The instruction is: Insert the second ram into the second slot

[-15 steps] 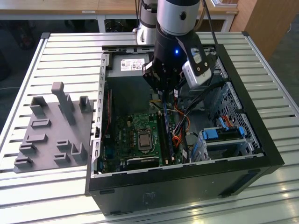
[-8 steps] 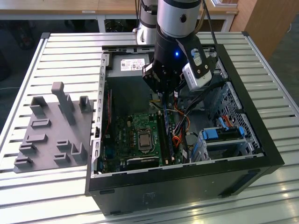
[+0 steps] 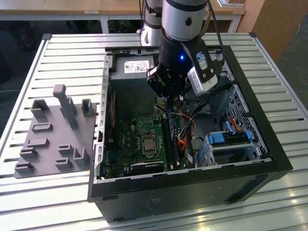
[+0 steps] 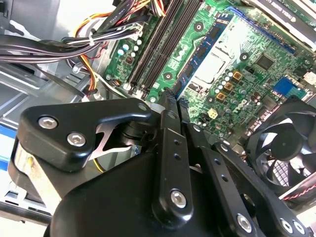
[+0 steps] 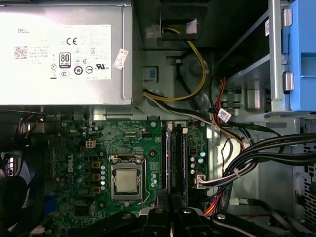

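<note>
A: Status of the ram [image 4: 200, 52]?

B: Thin blue stick, row of black chips down one face. Stands on edge, pinched in the pincer [image 4: 172, 101]. The part that shows reaches out past the fingertips.

A: And the slots [image 5: 166, 158]?

B: Two long dark channels, side by side and parallel, on the green board [image 5: 74, 148]. The ram runs lengthwise with them, over that part of the board. Seated or not: cannot tell. Which slot counts as second: cannot tell.
</note>
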